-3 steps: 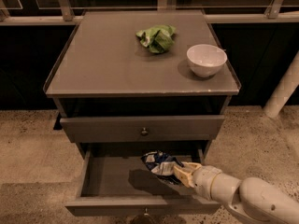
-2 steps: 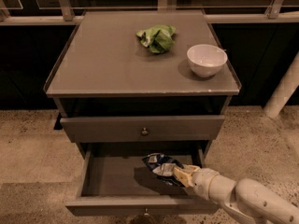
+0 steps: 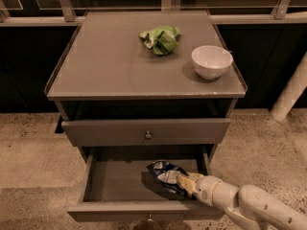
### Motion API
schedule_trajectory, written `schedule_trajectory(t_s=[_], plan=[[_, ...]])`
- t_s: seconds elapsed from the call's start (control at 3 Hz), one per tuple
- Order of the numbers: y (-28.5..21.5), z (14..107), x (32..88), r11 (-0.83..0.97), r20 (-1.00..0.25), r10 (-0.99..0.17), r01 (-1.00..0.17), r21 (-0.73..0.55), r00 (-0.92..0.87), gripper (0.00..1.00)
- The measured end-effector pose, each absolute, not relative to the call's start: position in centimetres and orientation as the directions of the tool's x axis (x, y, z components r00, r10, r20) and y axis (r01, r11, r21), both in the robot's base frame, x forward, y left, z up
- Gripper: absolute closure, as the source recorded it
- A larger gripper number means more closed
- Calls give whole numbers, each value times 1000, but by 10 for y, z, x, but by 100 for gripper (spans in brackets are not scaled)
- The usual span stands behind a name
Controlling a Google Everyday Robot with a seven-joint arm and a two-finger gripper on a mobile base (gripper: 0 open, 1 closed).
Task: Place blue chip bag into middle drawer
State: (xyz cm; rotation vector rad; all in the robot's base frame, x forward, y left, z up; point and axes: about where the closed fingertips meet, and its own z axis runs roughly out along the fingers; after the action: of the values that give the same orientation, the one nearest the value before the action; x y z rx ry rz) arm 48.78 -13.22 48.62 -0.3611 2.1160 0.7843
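I have the gripper (image 3: pixel 184 182) reaching in over the right front corner of the middle drawer (image 3: pixel 115 183), which is pulled out, its grey floor showing. The blue chip bag (image 3: pixel 165 174) sits right at the tip of the tool, touching it on its far-left side, and it is inside the drawer's walls, over the right half of the floor. A dark shadow spreads beside the bag on the side away from the tool, so I judge it is either propped up on one edge or held just off the floor. I cannot tell which, and I cannot tell whether the tool is clamped on the bag or has let go.

As I read it, the carry is done and the bag is where it belongs. What is left is to make sure it is released and lying flat, then draw the arm out toward me without dragging it along.

Far above the tool, on the cabinet top, the green foil bag (image 3: pixel 159 38) and white bowl (image 3: pixel 211 61) sit untouched.
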Motion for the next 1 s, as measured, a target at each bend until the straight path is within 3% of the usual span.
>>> schedule_trajectory(t_s=[1.0], plan=[[-132, 486, 488, 764, -789, 17, -501, 407, -614, 12]])
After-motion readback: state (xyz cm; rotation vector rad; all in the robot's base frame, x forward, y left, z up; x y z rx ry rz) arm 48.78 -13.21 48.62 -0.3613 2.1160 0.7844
